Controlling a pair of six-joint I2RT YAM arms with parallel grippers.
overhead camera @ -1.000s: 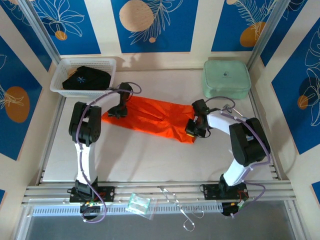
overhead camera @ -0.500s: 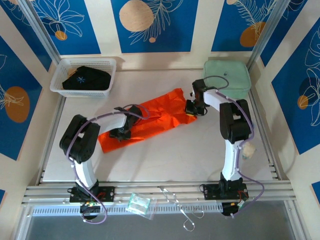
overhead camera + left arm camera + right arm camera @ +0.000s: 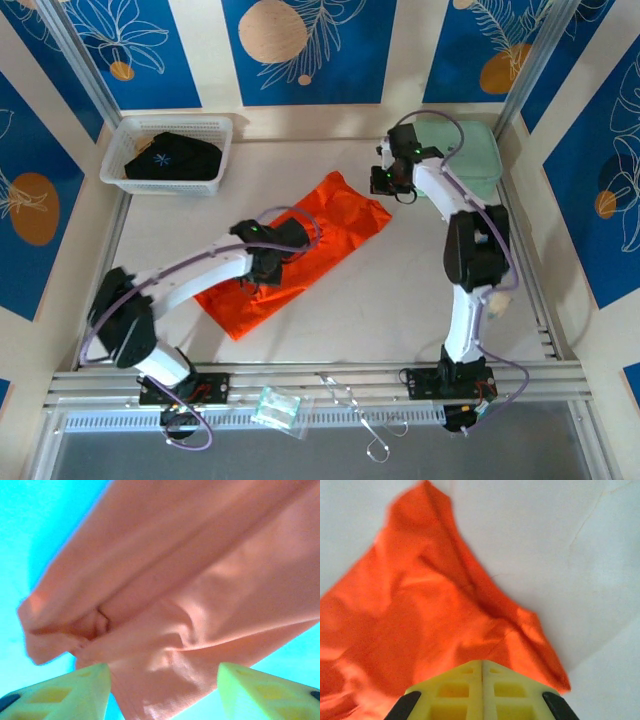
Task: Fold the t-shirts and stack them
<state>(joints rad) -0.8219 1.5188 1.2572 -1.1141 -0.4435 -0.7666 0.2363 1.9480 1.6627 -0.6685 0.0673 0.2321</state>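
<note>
The left gripper [image 3: 162, 666] is being held spread over the orange t-shirt [image 3: 330, 225] lying diagonally at mid-table, the right gripper [image 3: 482, 667] is being held pressed together, empty, near its far edge, and a black t-shirt [image 3: 170, 158] is being cradled in the far-left basket [image 3: 215, 125].

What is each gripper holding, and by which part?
Nothing visibly: left gripper open over the bright orange cloth t-shirt; right gripper shut, empty, near its edge.

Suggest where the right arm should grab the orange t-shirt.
Likely the far-end corner of the orange t-shirt, coming in from the right with the right gripper. The shirt lies flat and diagonal; that corner sits exposed on the table, nearest that gripper, while the left gripper hangs over the middle.
</note>
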